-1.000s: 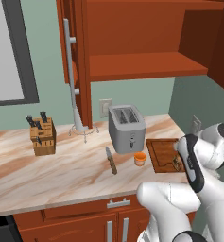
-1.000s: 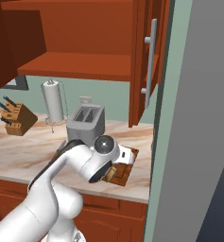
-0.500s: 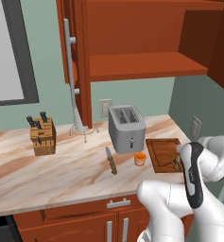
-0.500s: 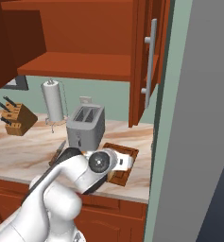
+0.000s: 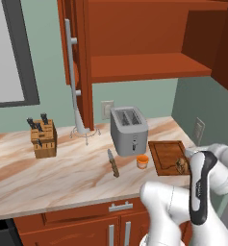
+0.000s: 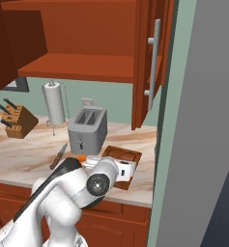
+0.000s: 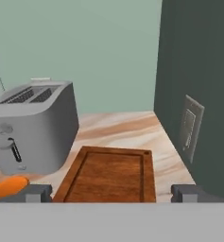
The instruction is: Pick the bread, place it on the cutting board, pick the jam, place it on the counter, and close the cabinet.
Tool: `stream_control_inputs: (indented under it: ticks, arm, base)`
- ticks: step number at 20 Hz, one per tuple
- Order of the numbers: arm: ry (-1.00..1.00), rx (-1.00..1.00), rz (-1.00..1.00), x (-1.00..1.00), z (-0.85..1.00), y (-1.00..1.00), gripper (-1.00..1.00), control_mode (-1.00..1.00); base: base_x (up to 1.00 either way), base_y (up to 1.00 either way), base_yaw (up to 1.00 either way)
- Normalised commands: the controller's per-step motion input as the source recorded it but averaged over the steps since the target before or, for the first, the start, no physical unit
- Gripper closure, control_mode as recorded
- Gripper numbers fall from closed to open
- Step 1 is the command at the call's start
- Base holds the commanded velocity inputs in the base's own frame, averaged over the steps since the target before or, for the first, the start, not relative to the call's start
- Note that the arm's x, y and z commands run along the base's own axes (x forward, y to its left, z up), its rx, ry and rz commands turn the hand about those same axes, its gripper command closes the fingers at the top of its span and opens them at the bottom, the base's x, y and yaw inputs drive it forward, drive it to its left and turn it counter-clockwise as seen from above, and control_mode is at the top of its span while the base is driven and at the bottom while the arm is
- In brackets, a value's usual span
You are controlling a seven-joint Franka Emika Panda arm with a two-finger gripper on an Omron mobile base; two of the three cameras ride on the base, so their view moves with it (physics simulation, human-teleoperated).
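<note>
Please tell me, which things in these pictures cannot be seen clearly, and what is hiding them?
- Bread on the cutting board: behind the arm in the right base view.
- Cutting board: its near part is covered by the arm in the right base view.
- Jam: partly hidden by the gripper in the hand view.
- Knife: too small for detail.

A pale green wall (image 5: 43, 57) is seen behind the surface. A dark-framed window (image 5: 9, 53) is set at the left. A darker wall (image 7: 198, 71) with an outlet (image 7: 189, 126) stands at the right.
</note>
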Motion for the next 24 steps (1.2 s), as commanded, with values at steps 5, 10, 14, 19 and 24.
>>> stream_control_inputs:
  ticks: [5,10,14,19,24]
  arm:
    - [-0.2,-0.01,0.0,-0.22,0.23,0.0,-1.0,-1.0]
    - [-0.19,-0.02,0.0,-0.27,0.24,0.0,-1.0,-1.0]
    - [-0.17,-0.02,0.0,-0.26,0.23,0.0,-1.0,-1.0]
    - [-0.15,-0.01,0.0,-0.25,0.28,0.0,-1.0,-1.0]
    - [-0.1,0.0,0.0,-0.23,0.32,0.0,-1.0,-1.0]
  base:
    - [0.0,0.0,0.0]
    - [0.0,0.0,0.0]
    - [0.0,0.0,0.0]
    - [0.0,0.0,0.0]
    - [0.0,0.0,0.0]
